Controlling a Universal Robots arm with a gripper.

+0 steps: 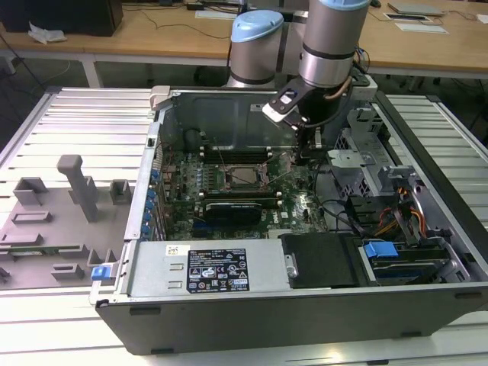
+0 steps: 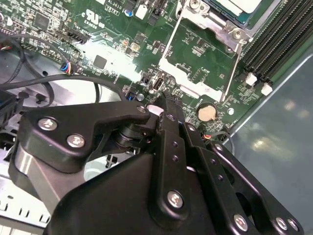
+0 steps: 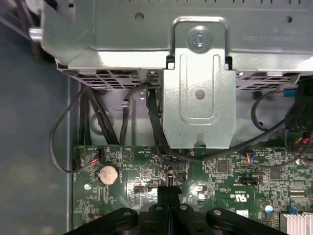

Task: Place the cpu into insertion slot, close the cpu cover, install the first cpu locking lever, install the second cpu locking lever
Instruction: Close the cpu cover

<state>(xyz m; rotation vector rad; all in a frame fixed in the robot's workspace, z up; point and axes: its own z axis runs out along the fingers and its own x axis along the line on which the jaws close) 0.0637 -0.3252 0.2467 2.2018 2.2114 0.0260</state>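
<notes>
The cpu (image 1: 245, 177) lies in the insertion slot (image 1: 233, 185) in the middle of the green motherboard; in the second wrist view its silvery top (image 2: 243, 5) shows at the picture's edge. The cpu cover (image 2: 191, 88) stands open, a thin silver frame swung off the slot, with green board visible through its window. Thin wire levers rise beside the slot. My gripper (image 1: 305, 156) hangs inside the case at the slot's side toward the exterior view's right. Its black fingers (image 3: 165, 192) are pressed together on nothing, and the gripper's tip (image 2: 164, 100) is close to the cover's free edge.
Long black memory slots (image 2: 279, 39) run beside the socket. A coin battery (image 3: 108, 174) sits near my fingertips. A metal drive bracket (image 3: 198, 83) and black cables (image 3: 105, 122) crowd the case side. A power supply (image 1: 221, 267) lies in front, and grey fixtures (image 1: 76, 191) stand outside.
</notes>
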